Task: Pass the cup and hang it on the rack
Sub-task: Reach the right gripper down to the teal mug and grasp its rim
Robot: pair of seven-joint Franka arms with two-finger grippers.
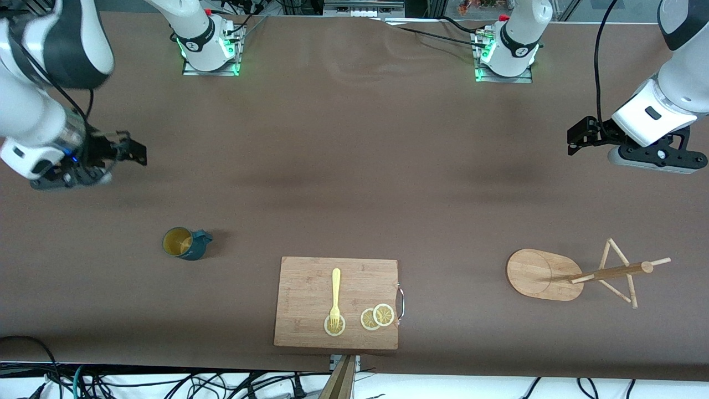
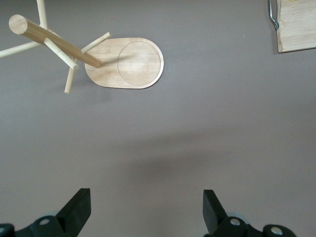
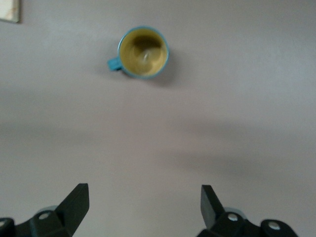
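From the front, the cup (image 1: 186, 243) stands upright and empty on the counter (image 1: 354, 166) toward the right arm's end, the rack (image 1: 576, 273) toward the left arm's end, and between them at the near edge a cutting board (image 1: 336, 302) carries a fork (image 1: 335, 299) and lemon slices (image 1: 377, 317). The left wrist view shows the left hand (image 2: 147, 210) spread wide over bare counter near the rack. The right wrist view shows the right hand (image 3: 144, 207) equally spread, empty, the cup apart from it.

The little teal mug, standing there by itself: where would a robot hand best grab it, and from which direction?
Probably from straight above, pinching the rim wall. The cup stands upright on the table with its yellow mouth open upward, and nothing crowds it. Its small handle points toward the cutting board, so one finger should go inside and one outside on a part of the rim away from that handle, leaving it free for a rack peg.
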